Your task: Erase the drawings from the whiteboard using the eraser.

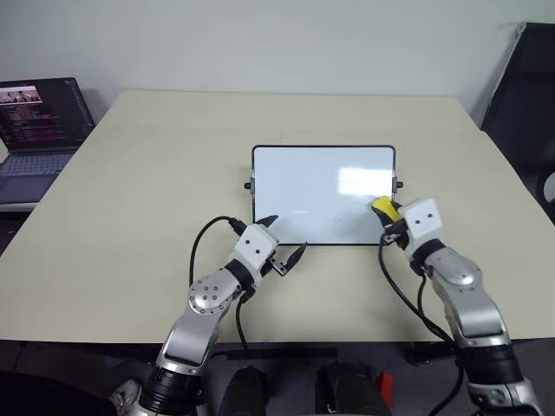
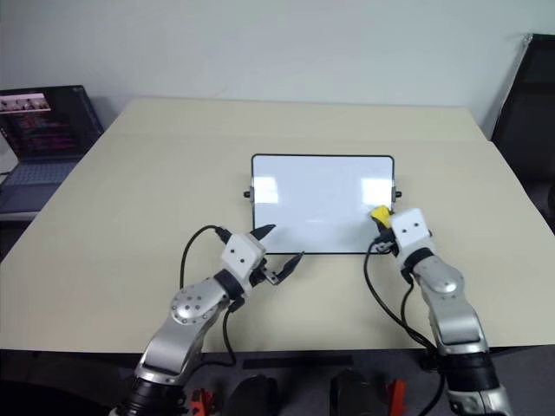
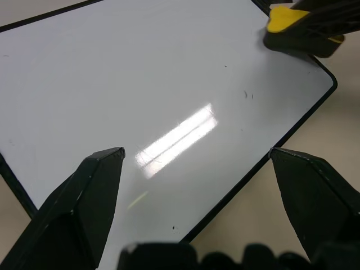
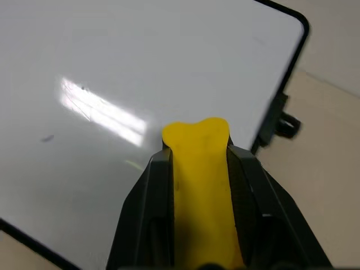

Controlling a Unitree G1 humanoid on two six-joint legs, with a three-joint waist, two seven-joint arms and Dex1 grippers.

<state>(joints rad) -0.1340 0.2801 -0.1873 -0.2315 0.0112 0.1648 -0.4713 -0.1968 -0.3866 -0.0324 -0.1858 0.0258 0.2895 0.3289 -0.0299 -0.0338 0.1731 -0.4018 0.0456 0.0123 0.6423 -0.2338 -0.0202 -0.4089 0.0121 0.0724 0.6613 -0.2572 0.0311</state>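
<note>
Yellow block eraser (image 4: 201, 185) clamped in right gripper (image 1: 388, 217) at glossy black-framed whiteboard (image 1: 303, 186) right edge; left gripper (image 3: 199, 163) spread, empty. Faint specks could survive: eraser covers little of board.

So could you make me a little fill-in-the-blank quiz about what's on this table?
1. The right gripper is shut on a bright ____ eraser.
2. The eraser sits over the whiteboard's ____ edge.
3. The left gripper's fingers are ____ at the board's near edge.
4. Off the table's far left stands a ____.

Missing words: yellow; right; open; laptop
</note>
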